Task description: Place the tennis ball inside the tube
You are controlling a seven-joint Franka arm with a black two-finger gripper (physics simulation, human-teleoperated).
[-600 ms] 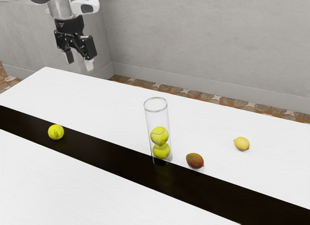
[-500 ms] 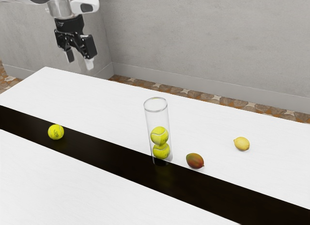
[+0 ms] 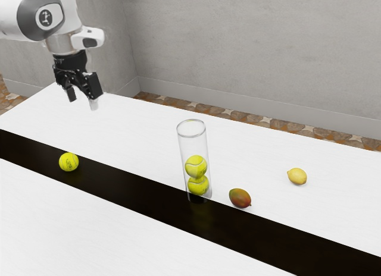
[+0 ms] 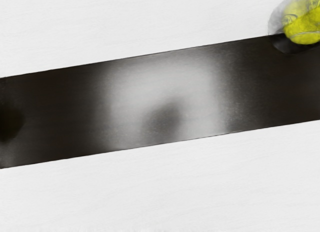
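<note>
In the exterior view my gripper [image 3: 83, 102] hangs above the table toward the exterior view's upper left, its fingers apart with nothing between them. The loose tennis ball [image 3: 68, 162] rests on the black strip, lower in that view than the gripper and apart from it. A clear tube [image 3: 192, 146] stands upright near the middle, with two tennis balls [image 3: 196, 167] stacked inside. The wrist view has the tube [image 4: 276, 23] at a corner, with yellow-green balls [image 4: 303, 27] in it.
A red-green mango [image 3: 240, 197] lies close beside the tube, on the exterior view's right of it. Farther right is a lemon [image 3: 297, 176]. The white table [image 3: 137, 124] is crossed by a black strip [image 3: 131, 185], and a grey wall rises behind.
My arm and gripper have moved down and toward the exterior view's left. The loose ball, tube and fruits keep their places.
</note>
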